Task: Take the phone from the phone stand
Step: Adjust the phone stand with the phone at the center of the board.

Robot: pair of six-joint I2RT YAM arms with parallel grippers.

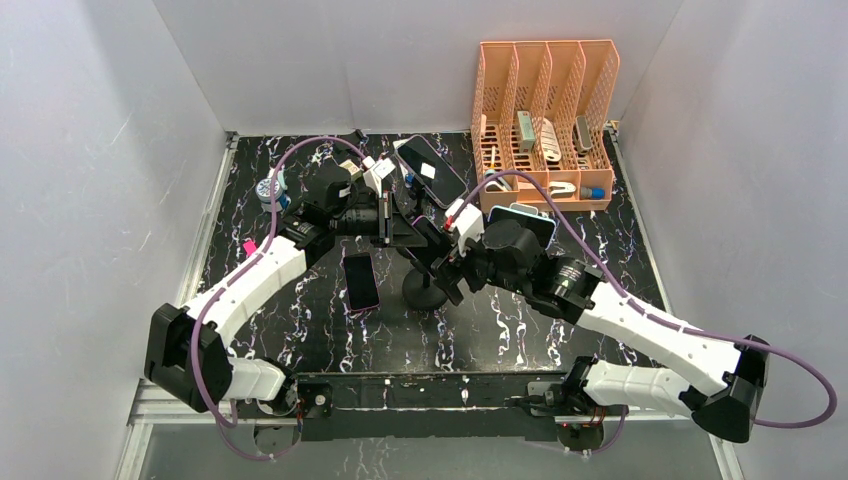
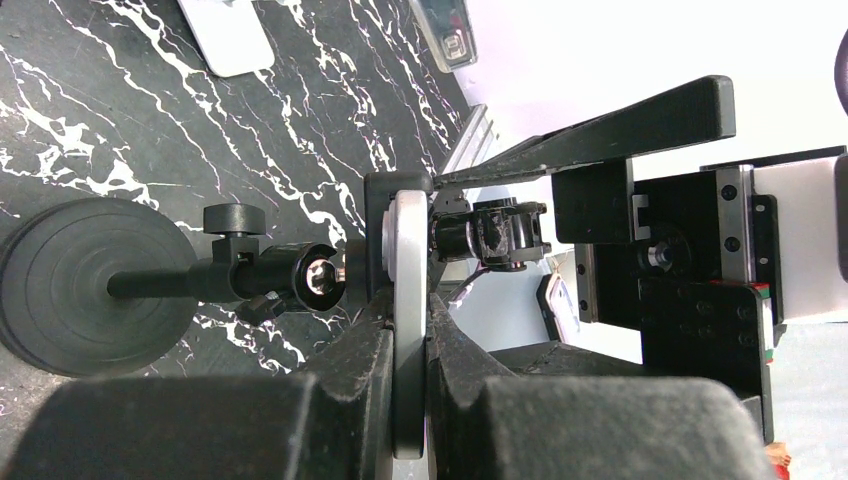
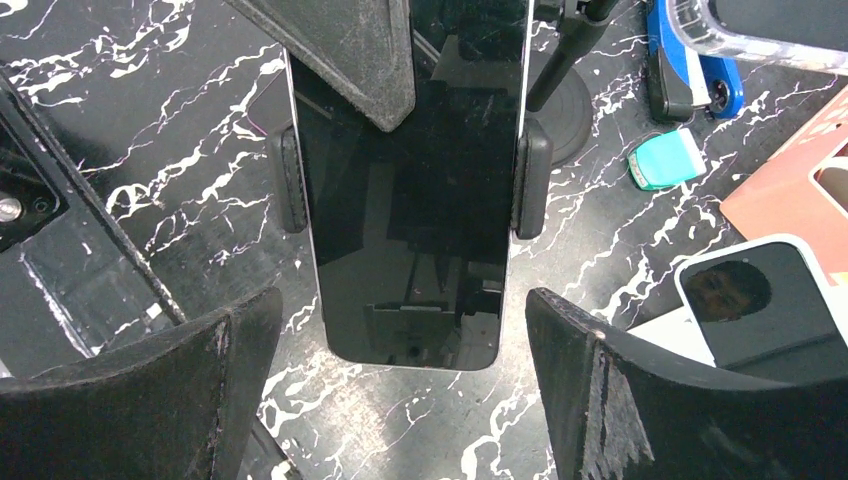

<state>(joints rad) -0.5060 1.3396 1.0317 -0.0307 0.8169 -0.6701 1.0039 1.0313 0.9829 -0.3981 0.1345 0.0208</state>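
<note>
Left gripper (image 2: 408,320) fingers clamped on thin silver edge, probably phone (image 3: 410,200). Right gripper (image 3: 405,330) fingers apart, phone's lower end between them, untouched. Phone held in phone stand (image 2: 80,285) by 2 side clamps (image 3: 532,180). Risk: pull tips unbraced stand; edge grip slips.

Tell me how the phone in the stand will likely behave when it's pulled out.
The phone looks rigid and glossy, so it probably won't flex but may slip when gripped. Side clamps grip both its edges, so expect resistance. The stand is a thin pole on a small round base, so it could tip if tugged sideways.
</note>
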